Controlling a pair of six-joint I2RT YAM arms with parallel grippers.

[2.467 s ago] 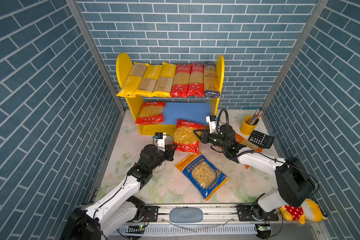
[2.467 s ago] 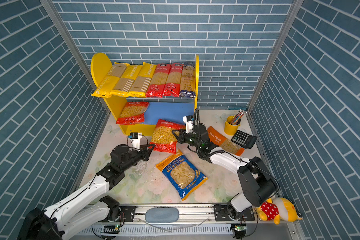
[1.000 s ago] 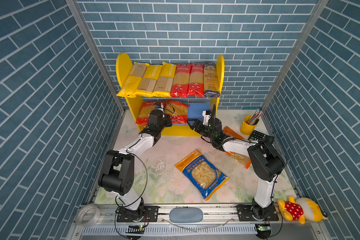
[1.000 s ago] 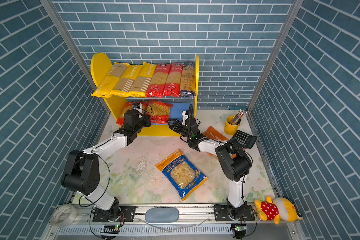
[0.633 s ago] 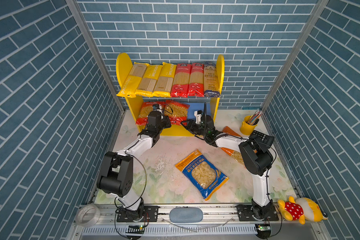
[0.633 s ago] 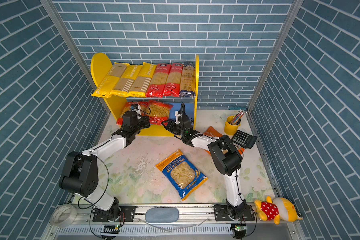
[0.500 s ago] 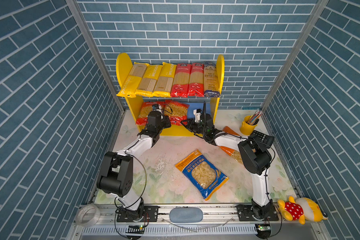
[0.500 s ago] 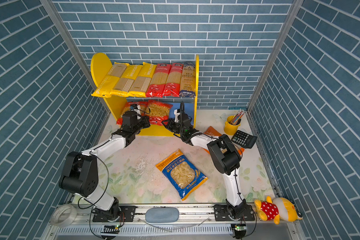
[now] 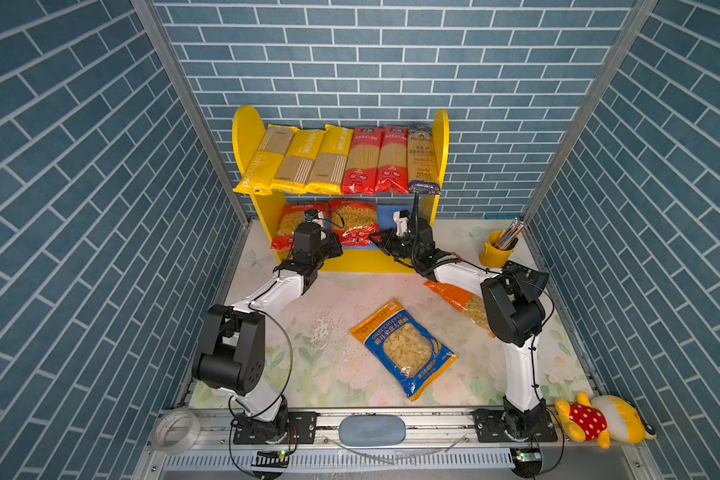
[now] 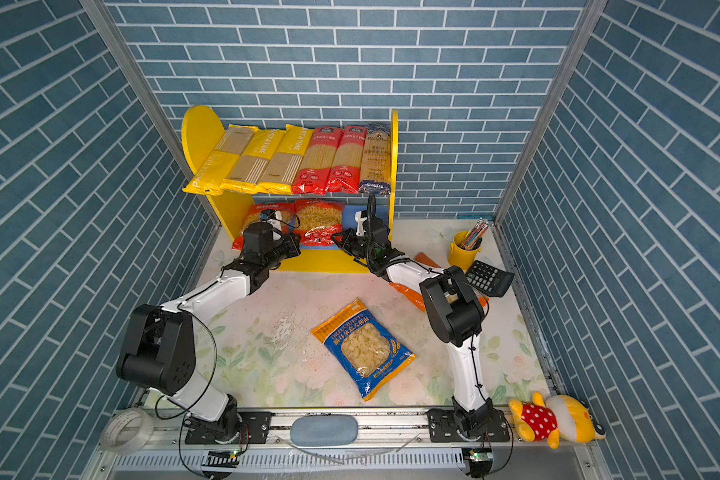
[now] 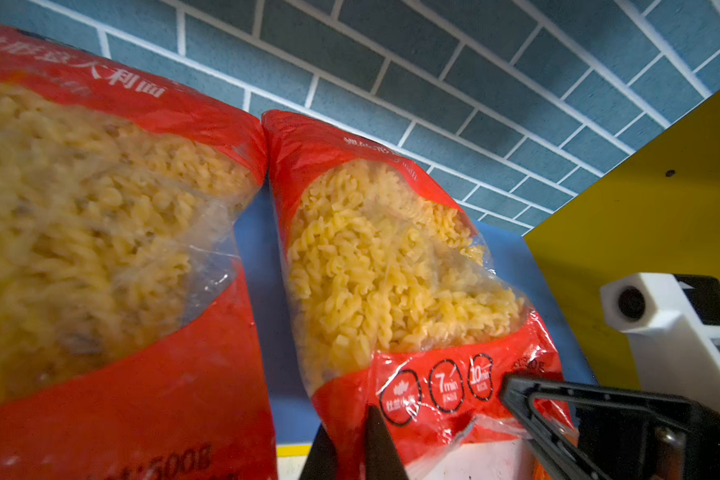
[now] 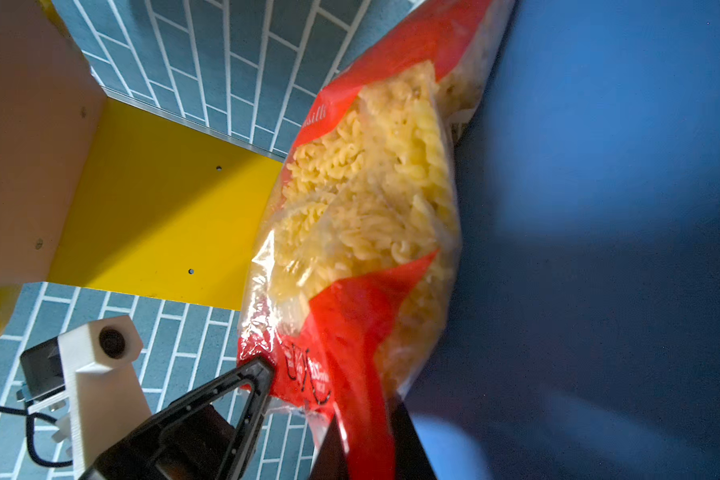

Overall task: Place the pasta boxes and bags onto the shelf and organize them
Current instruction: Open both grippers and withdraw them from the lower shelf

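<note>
On the blue lower board of the shelf (image 9: 246, 129) a red pasta bag (image 9: 354, 218) lies beside another red bag (image 9: 294, 220). My left gripper (image 9: 338, 242) (image 11: 352, 451) is shut on its front edge. My right gripper (image 9: 373, 239) (image 12: 366, 449) is shut on the same edge, further right. Yellow (image 9: 296, 162), red (image 9: 375, 160) and dark-blue (image 9: 422, 158) spaghetti packs fill the upper board. A blue pasta bag (image 9: 404, 349) and an orange one (image 9: 454, 297) lie on the table.
A yellow pencil cup (image 9: 497, 249) and a calculator (image 10: 487, 277) stand right of the shelf. A plush toy (image 9: 599, 419) and a tape roll (image 9: 175, 428) sit at the front rail. Pasta crumbs (image 9: 321, 328) lie mid-table. The lower board's right part (image 9: 387, 212) is bare.
The red bag went from the table onto the lower board beside the first one. In the last second my right gripper moved left to its front edge and closed on it.
</note>
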